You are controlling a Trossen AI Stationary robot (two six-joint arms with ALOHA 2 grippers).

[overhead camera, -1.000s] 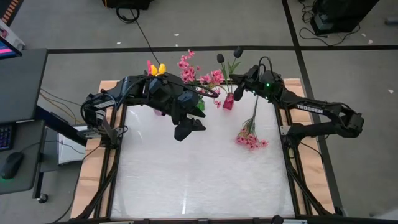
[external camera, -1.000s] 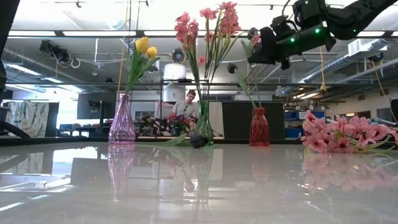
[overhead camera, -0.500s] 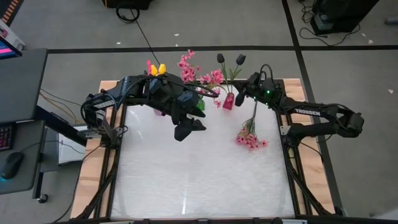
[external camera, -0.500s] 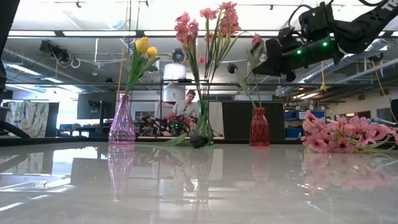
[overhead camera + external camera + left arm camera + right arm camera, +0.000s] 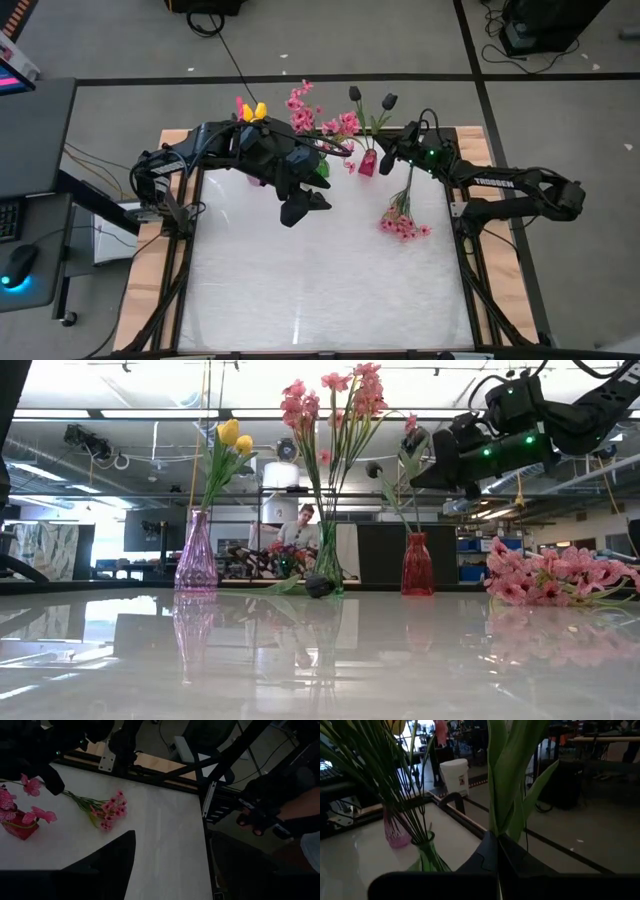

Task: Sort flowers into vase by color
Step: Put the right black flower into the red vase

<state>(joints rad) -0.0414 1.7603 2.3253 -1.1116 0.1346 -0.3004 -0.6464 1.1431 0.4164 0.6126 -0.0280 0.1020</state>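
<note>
Three vases stand along the far edge. A purple vase (image 5: 196, 560) holds yellow tulips (image 5: 234, 436). A green vase (image 5: 327, 565) holds pink blossom sprays (image 5: 340, 400). A red vase (image 5: 367, 163) holds a dark tulip (image 5: 355, 93). My right gripper (image 5: 385, 152) hovers above and just right of the red vase, shut on a second dark tulip (image 5: 388, 100). Another pink spray (image 5: 403, 222) lies flat on the table right of centre. My left gripper (image 5: 303, 207) hangs open over the table's middle, touching nothing. My right gripper pinches the second dark tulip between its two fingers, on the green stem and leaves (image 5: 498, 817) below the bloom. The fingers (image 5: 485, 852) come from the table's right, roughly level, across the stem. The flower stands nearly upright above the red vase; whether its lower end is in the vase I cannot tell.
The white tabletop (image 5: 300, 290) stretches bare toward the near edge. Wooden rails (image 5: 140, 300) and black frame bars run along both sides. A person's gloved hand (image 5: 257, 815) shows beyond the table's edge. A person sits in the room behind (image 5: 303, 532).
My right gripper has moved a little toward the table's near-right and down, staying shut and carrying the dark tulip; its bloom has shifted the same way. The left arm, the vases and the lying pink spray have kept still.
</note>
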